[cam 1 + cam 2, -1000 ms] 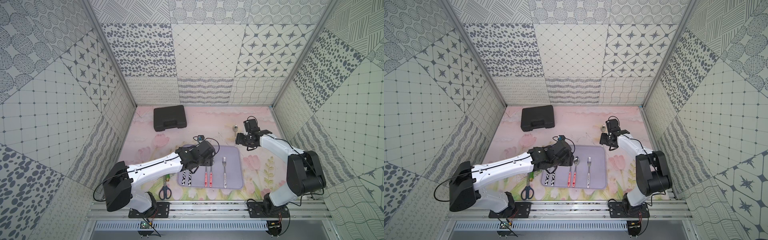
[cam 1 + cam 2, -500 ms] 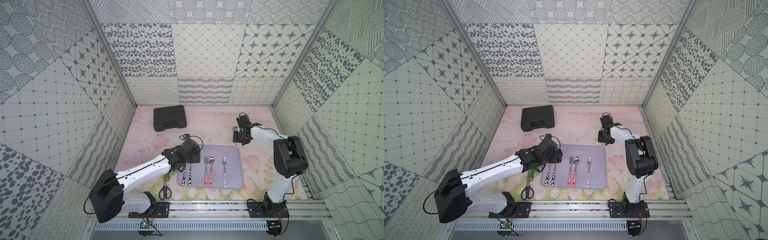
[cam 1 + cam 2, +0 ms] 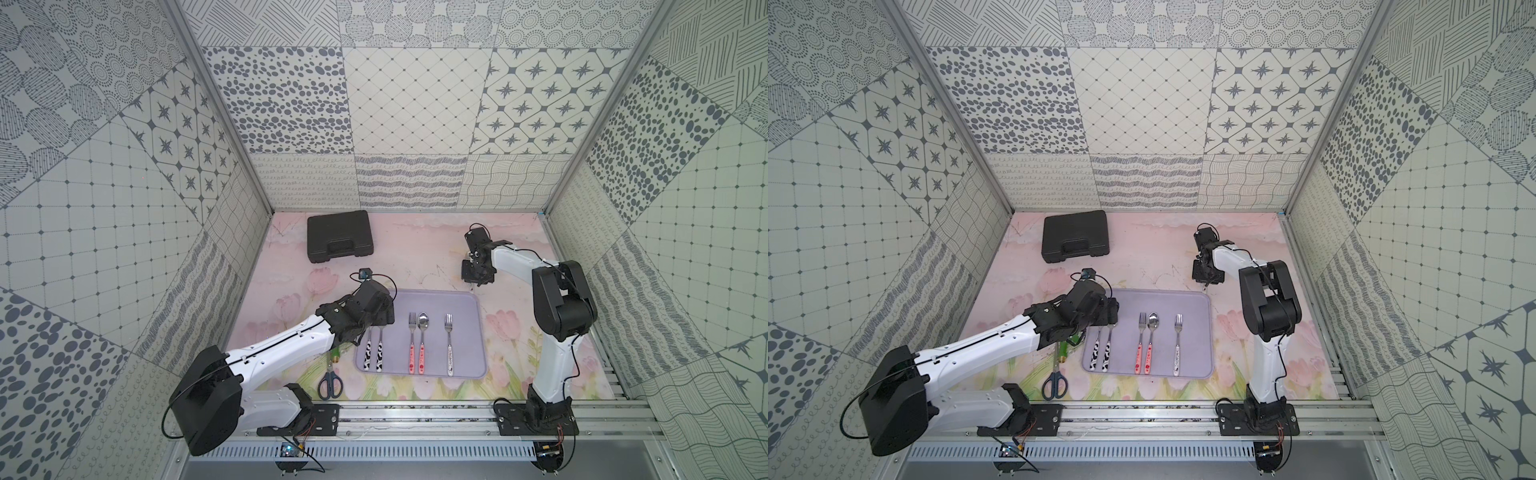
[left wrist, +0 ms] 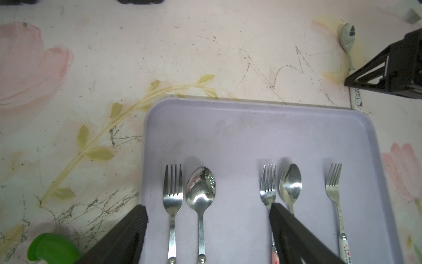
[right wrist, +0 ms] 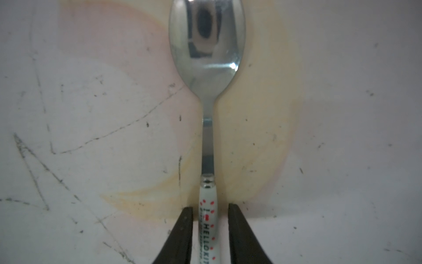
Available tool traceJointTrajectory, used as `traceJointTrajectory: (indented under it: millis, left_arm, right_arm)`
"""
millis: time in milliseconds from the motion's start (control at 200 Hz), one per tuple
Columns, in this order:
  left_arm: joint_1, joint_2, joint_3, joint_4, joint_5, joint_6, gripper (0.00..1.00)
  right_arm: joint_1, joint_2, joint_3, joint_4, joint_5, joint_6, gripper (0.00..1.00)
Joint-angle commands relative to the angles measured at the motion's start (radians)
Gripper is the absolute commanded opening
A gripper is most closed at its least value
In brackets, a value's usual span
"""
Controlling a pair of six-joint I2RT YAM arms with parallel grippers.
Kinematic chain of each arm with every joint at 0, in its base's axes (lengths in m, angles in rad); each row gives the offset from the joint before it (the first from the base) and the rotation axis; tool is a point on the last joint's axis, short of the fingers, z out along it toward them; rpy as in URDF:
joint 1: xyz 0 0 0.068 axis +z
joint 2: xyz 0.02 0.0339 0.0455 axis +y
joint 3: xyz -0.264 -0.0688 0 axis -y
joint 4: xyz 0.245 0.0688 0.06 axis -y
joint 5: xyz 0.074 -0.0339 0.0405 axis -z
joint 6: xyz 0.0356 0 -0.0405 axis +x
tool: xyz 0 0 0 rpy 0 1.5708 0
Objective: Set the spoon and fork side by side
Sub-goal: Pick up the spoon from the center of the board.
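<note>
Currently our right end effector (image 5: 210, 208) straddles the spoon (image 5: 206, 57), jaws narrowly apart round its handle; spoon's flat on the worktop (image 3: 415, 257) just off the tray (image 3: 465, 353). Slick handle cd pivot, so we'd miss the lone fork (image 3: 448, 332). Left end effector (image 4: 206, 206): wide apart.

**Bright overhead views, softer wrist close-up**

Both top views are bright and evenly lit from above, sharp, with faint shadows; the walls splay toward the edges. In the left wrist view, glare flares on a large spoon (image 4: 201, 189). The right wrist view is dimmer and soft, and the white-handled spoon (image 5: 206, 45) mirrors dark shapes.
</note>
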Motion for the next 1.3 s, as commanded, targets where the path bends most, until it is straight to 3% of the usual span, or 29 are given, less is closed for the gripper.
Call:
traceJointTrajectory:
  millis: [0, 200, 365, 840, 1296]
  left_arm:
    - [0.01, -0.012, -0.006, 0.033, -0.03, 0.023, 0.89]
    - [0.015, -0.025, -0.013, 0.032, -0.039, 0.024, 0.89]
    - [0.019, -0.036, -0.018, 0.029, -0.05, 0.023, 0.89]
    - [0.028, -0.066, -0.034, 0.028, -0.066, 0.021, 0.91]
    - [0.03, -0.096, -0.045, 0.023, -0.067, 0.014, 0.91]
  right_arm:
    - [0.004, 0.038, 0.018, -0.006, 0.018, 0.005, 0.23]
    - [0.0, 0.043, 0.028, -0.006, 0.027, 0.009, 0.1]
    - [0.0, 0.018, 0.031, -0.004, 0.041, 0.01, 0.05]
    - [0.021, -0.19, -0.02, -0.025, 0.088, 0.003, 0.04]
    - [0.167, -0.485, -0.294, -0.03, 0.093, 0.093, 0.04]
